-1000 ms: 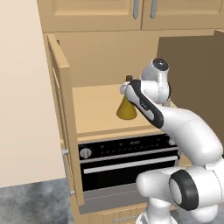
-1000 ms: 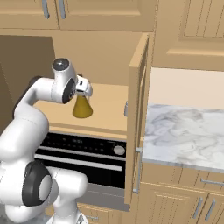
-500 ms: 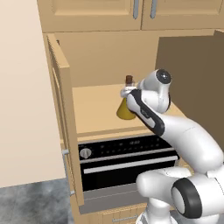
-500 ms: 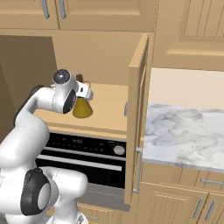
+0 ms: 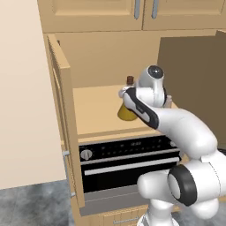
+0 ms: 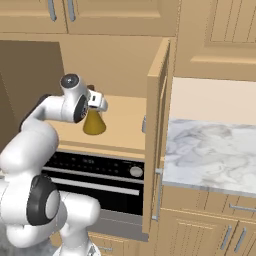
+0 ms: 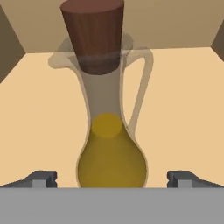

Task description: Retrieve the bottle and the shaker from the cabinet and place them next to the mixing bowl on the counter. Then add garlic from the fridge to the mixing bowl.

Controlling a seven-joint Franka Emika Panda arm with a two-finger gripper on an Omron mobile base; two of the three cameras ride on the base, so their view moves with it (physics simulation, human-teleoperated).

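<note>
A glass bottle point(image 7: 111, 162) of yellow oil with a brown cork and a thin handle stands upright on the cabinet shelf point(image 5: 93, 106). In the hand view it is dead centre and close, its round base between my two fingertips point(image 7: 42, 178). My gripper point(image 7: 112, 179) is open, one finger on each side of the base and apart from the glass. From the base views the gripper point(image 5: 126, 93) sits right at the bottle point(image 5: 126, 112), with the hand partly covering it. The right base view shows the bottle point(image 6: 94, 123) just below the gripper point(image 6: 98, 102).
The cabinet is open, with one door point(image 5: 60, 110) swung out on the left and the other point(image 6: 157, 125) on the right. A black oven point(image 5: 128, 156) sits below the shelf. A marble counter point(image 6: 215, 155) lies to the right of the cabinet.
The arm has reached deeper into the cabinet and the hand has closed in on the bottle. The bottle has not moved.
</note>
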